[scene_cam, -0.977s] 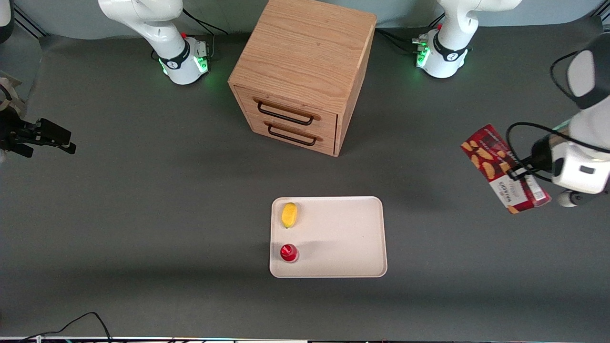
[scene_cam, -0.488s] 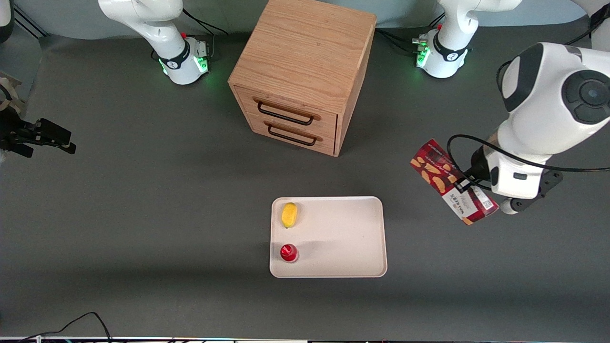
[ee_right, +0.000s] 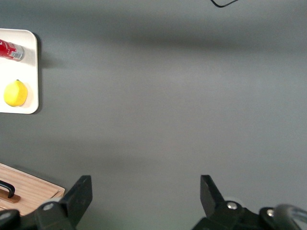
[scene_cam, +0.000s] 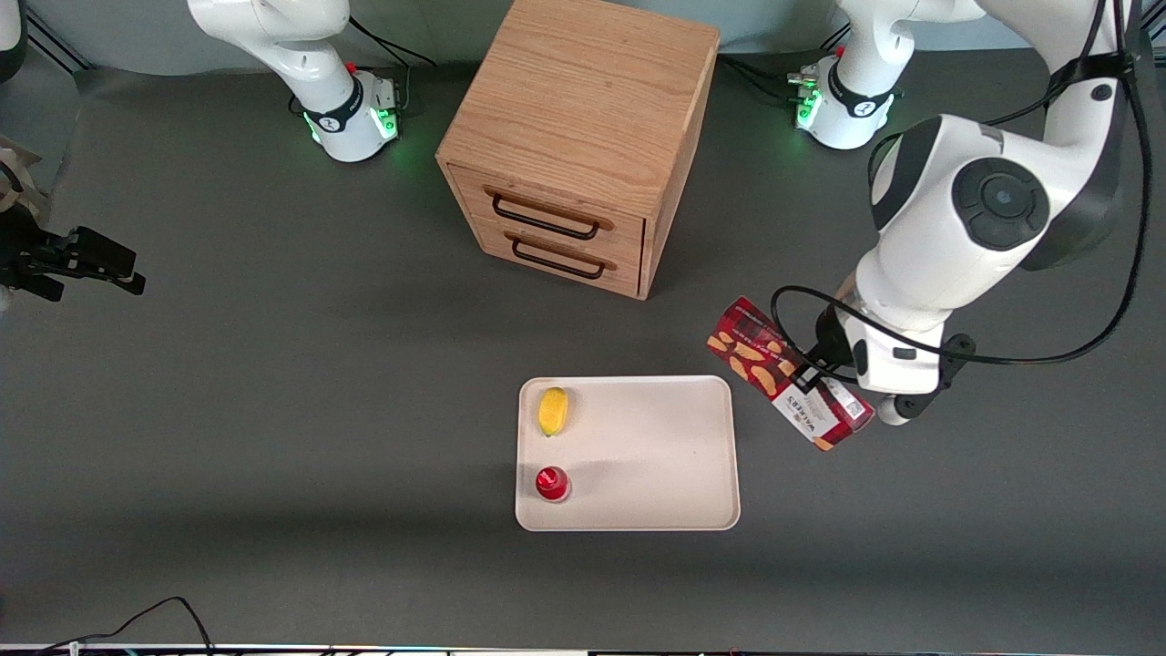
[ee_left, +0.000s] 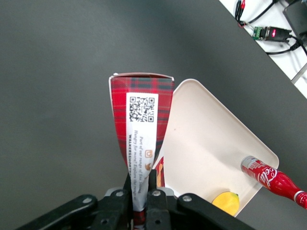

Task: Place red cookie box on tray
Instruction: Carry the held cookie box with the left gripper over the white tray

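Note:
My left gripper (scene_cam: 824, 375) is shut on the red cookie box (scene_cam: 788, 374), holding it in the air, tilted, just off the tray's edge at the working arm's end. In the wrist view the box (ee_left: 140, 139) sticks out from between the gripper (ee_left: 142, 194), its plaid side and white QR label facing the camera. The cream-white tray (scene_cam: 651, 456) lies flat on the table, nearer the front camera than the cabinet. Part of the tray (ee_left: 206, 143) shows past the box in the wrist view.
On the tray lie a yellow lemon (scene_cam: 552, 411) and a small red-capped bottle (scene_cam: 552, 484), both on its side toward the parked arm. A wooden two-drawer cabinet (scene_cam: 578, 146) stands farther from the front camera. Dark grey mat covers the table.
The left arm has carried the box from the working arm's end of the table toward the tray, nearly reaching its edge. Tray, lemon and bottle have not moved.

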